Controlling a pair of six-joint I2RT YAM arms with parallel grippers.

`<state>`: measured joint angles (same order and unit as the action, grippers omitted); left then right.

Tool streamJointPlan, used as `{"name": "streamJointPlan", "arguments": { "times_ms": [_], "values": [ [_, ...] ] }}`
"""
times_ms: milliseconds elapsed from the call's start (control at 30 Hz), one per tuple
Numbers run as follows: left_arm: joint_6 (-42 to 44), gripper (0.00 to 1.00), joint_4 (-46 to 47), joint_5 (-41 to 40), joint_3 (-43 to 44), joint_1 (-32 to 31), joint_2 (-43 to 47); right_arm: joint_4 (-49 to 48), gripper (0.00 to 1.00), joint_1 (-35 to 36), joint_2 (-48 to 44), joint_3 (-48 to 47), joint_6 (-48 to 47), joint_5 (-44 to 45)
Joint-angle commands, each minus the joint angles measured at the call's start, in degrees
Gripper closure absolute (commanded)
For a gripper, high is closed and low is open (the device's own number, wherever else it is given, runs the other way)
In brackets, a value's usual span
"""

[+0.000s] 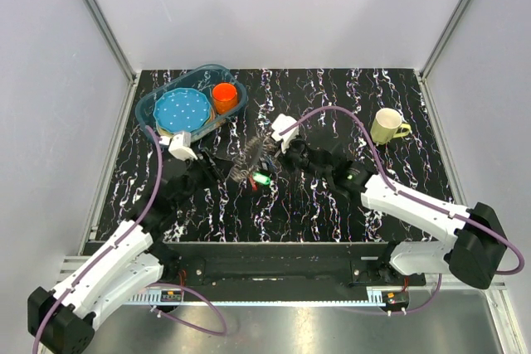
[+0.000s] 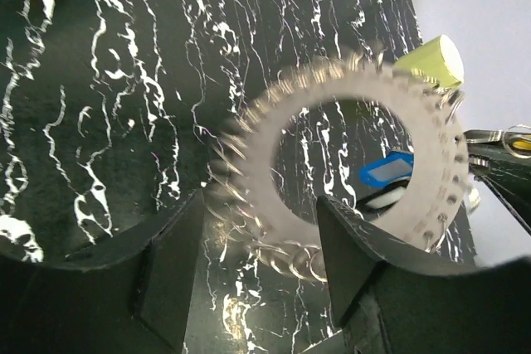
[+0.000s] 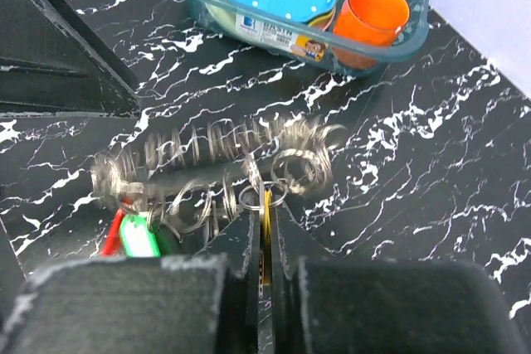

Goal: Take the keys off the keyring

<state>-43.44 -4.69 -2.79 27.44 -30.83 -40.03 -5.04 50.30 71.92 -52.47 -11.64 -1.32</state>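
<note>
Right wrist: right tool (image 3: 264, 215) clamps brass piece (image 3: 266, 234) (keyring (image 3: 211, 153) blurred).

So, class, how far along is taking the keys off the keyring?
Done: nothing; no loose key shows, the keys sit bunched on the keyring. In hand: the right fingers pinch a brass piece of the bunch; the left fingers stand open beside it. Left: every key.

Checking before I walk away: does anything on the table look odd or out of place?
Only the keys: the bunch is up on edge, pinched by the right gripper, and is blurred in both wrist views, as if swinging. The left gripper is open beside it.
</note>
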Motion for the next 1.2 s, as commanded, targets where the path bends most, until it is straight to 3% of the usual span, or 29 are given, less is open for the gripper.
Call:
{"name": "streamJointPlan", "arguments": {
  "times_ms": [0,200,367,567,633,867,1167],
  "values": [
    [7.9,0.39,-6.6,-4.5,7.9,0.1,2.2,-2.9,1.0,-0.2,-0.3,-2.9,-5.6,-3.1],
    [17.5,0.4,-5.2,1.5,8.5,0.2,1.7,-2.5,1.0,-0.2,-0.6,-1.1,-8.3,-7.1],
    [22.2,0.41,4.5,14.5,3.9,0.2,-0.7,-4.0,1.0,-0.2,-0.3,1.8,-8.0,-6.3],
    [17.3,0.46,23.3,30.7,-1.9,0.1,-5.7,-12.4,1.0,-0.2,-2.3,8.5,-9.7,-12.9],
    [17.0,0.48,23.7,33.8,-1.4,0.1,-7.1,-14.0,1.0,-0.2,-3.8,10.1,-9.5,-13.8],
    [12.6,0.52,32.5,38.4,-3.4,-0.3,-7.5,-14.6,1.0,-0.2,-6.4,10.8,-10.2,-17.0],
    [15.3,0.56,32.4,37.8,-3.4,-1.3,-6.8,-9.7,1.0,-0.2,-10.4,9.7,-10.6,-23.2]
  ]
}}
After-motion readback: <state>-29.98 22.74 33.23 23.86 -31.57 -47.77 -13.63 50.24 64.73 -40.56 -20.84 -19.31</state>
